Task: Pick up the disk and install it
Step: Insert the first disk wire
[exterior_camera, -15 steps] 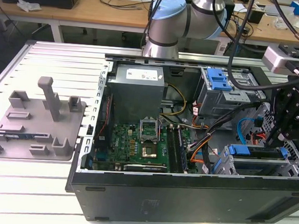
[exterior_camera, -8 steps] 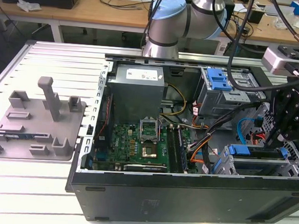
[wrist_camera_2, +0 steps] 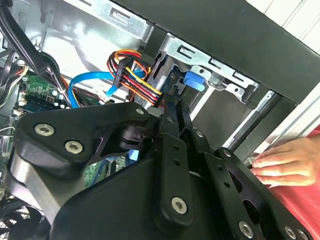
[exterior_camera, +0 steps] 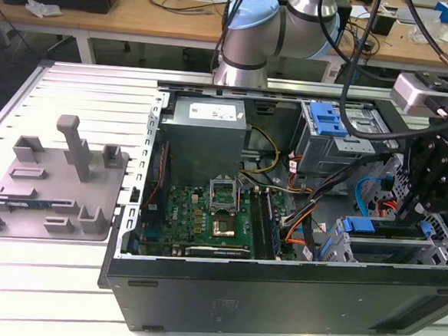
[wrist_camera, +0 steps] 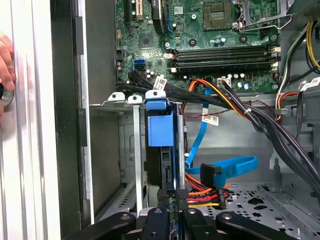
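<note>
Tool [wrist_camera: 174, 206] clamped on rear edge of disk [wrist_camera: 161, 150], which stands on edge, partly seated in drive bay [exterior_camera: 391, 245] at case's 4 o'clock corner in exterior view. Hand [wrist_camera_2: 285, 165] rests beside case.

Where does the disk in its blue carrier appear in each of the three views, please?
Exterior view: the disk sits in the drive cage at the exterior view's right.
First wrist view: disk on edge in the cage slot.
Second wrist view: its blue end in the cage.
Shared landmark: the blue data cable.
</note>
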